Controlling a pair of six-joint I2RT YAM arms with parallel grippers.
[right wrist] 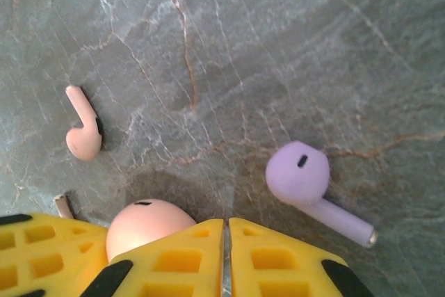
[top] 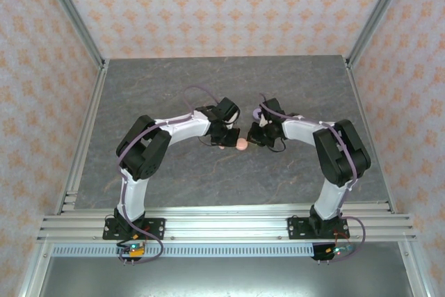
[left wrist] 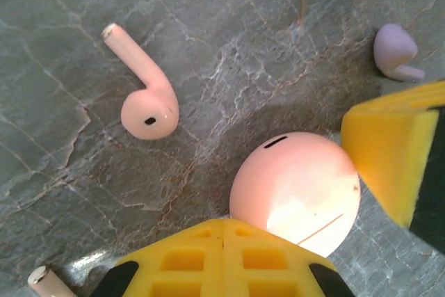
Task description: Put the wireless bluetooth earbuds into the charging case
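Observation:
A round salmon-pink charging case point(left wrist: 295, 189) with a small dark slot rests on the table between my two grippers point(top: 241, 145). My left gripper point(left wrist: 222, 238) is shut with nothing in it, its tips against the case's near side. My right gripper point(right wrist: 226, 231) is also shut and empty, with the case point(right wrist: 142, 224) just to its left. One pink earbud point(left wrist: 146, 99) lies free on the table beyond the case point(right wrist: 83, 133). A lilac earbud point(right wrist: 302, 175) lies just right of my right gripper's tips point(left wrist: 396, 50). A pink stem tip point(left wrist: 45, 282) pokes out beside my left fingers.
The grey marbled table top point(top: 229, 81) stretches away behind the grippers. Metal frame rails point(top: 83, 137) line its sides, with patterned walls beyond. In the left wrist view the right gripper's yellow finger point(left wrist: 393, 151) sits right next to the case.

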